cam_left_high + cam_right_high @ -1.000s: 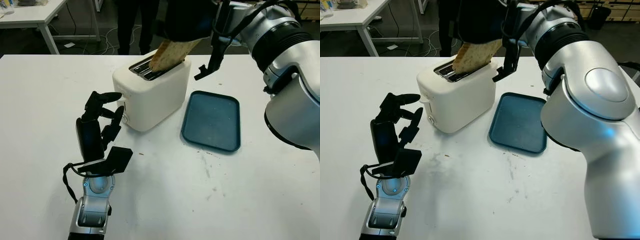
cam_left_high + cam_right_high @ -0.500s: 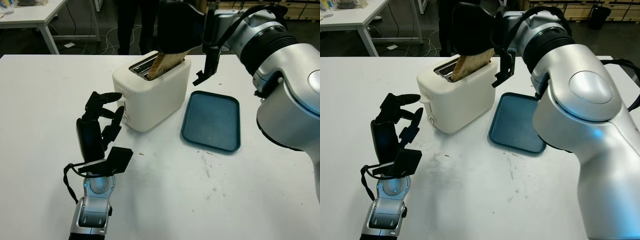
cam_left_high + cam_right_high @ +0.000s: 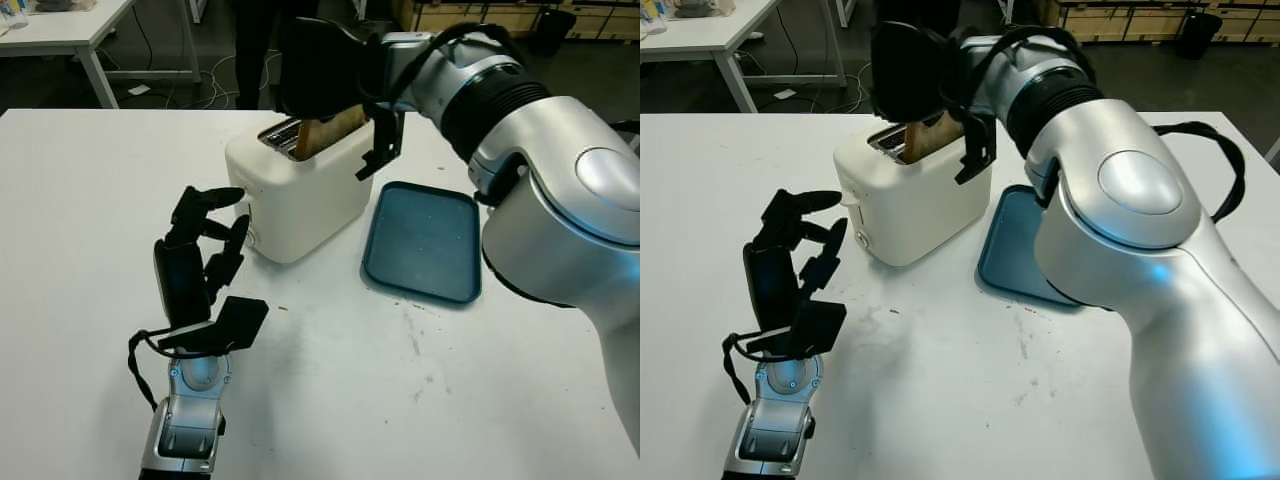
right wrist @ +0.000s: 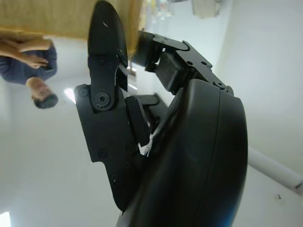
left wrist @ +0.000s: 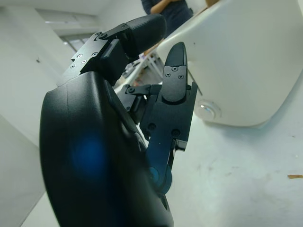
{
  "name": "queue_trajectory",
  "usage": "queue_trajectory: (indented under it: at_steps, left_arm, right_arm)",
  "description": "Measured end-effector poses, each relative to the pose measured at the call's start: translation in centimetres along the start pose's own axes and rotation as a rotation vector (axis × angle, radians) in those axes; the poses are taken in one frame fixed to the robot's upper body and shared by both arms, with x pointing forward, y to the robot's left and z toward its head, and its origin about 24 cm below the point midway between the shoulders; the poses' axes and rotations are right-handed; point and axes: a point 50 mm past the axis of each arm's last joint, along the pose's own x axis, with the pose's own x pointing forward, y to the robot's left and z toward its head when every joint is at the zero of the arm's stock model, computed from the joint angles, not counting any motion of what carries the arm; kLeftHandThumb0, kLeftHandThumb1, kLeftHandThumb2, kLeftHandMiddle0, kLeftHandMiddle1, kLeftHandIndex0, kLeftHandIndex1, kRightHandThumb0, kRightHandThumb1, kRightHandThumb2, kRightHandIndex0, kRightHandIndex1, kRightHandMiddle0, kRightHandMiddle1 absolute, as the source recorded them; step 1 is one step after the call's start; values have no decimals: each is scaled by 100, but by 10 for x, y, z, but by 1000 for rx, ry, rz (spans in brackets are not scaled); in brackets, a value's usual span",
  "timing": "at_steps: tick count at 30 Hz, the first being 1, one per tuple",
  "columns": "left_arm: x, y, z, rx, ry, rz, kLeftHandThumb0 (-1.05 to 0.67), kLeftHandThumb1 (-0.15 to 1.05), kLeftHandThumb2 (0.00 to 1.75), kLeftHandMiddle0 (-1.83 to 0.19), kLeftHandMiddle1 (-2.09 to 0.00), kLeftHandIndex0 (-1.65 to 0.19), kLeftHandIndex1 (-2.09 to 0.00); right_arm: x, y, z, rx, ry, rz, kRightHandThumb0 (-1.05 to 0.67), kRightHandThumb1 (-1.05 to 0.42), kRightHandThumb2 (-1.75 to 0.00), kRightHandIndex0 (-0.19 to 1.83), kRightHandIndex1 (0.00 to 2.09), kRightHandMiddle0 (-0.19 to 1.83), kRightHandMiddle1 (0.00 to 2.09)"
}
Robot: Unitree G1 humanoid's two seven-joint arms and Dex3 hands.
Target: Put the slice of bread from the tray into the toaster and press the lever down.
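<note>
We find the bread [image 3: 330, 132] sunk deeper into the toaster [image 3: 300, 185] slot than a second ago, right robot hand [image 3: 322, 72] gripping it; left robot hand [image 3: 200, 258] open above the tabletop [image 3: 80, 200]; lever unpressed

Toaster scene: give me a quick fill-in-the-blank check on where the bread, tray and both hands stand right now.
1. The slice of bread stands partly inside the ____.
2. The robot hand over the bread is the ____ hand.
3. The blue tray lies on the ____ side of the toaster.
4. The left hand, beside the toaster's front, holds ____.

Missing words: toaster; right; right; nothing
</note>
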Motion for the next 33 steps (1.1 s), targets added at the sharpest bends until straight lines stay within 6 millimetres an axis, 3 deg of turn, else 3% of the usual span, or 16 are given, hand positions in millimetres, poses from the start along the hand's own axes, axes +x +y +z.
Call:
queue_trajectory:
  at_steps: [5,7,13,16,18,23,27,31,33]
  left_arm:
    - [0,0,0,0,0,1,-16,92,21,-62,-161,-47,-122]
    - [0,0,0,0,0,1,-16,92,21,-62,-161,-46,-124]
    - [0,0,0,-2,1,1,-18,92,20,-62,-159,-45,-126]
    - [0,0,0,-2,1,1,-18,92,20,-62,-159,-45,-126]
    - [0,0,0,-4,2,1,-17,92,20,-61,-159,-44,-126]
    - [0,1,-1,-10,7,2,-17,92,21,-59,-161,-44,-126]
    - [0,3,-3,-10,13,4,-19,92,21,-59,-162,-44,-125]
    - [1,4,-4,3,9,-4,-20,92,20,-61,-159,-46,-119]
    - [4,4,-4,11,2,-21,-20,92,20,-61,-156,-48,-113]
  right_arm:
    - [-1,-2,-7,42,52,3,-97,-90,-1,1,59,36,1]
    - [-2,-4,-14,158,102,0,-93,-82,0,0,52,32,0]
    - [-11,-8,-39,429,237,30,-93,-79,0,1,14,17,1]
    - [-20,-11,-55,541,307,-10,-96,-76,0,0,41,19,3]
    - [-28,-15,-67,641,367,-105,-80,-76,-1,14,67,37,11]
    - [-59,-14,-85,945,533,-450,-57,-89,-1,63,84,83,19]
    - [-90,20,-57,1296,679,-688,-51,-92,-12,67,112,90,22]
    - [-114,67,-1,1728,828,-749,-42,-92,-19,81,95,96,19]
    - [-122,88,40,1992,917,-787,-41,-92,-25,86,87,98,15]
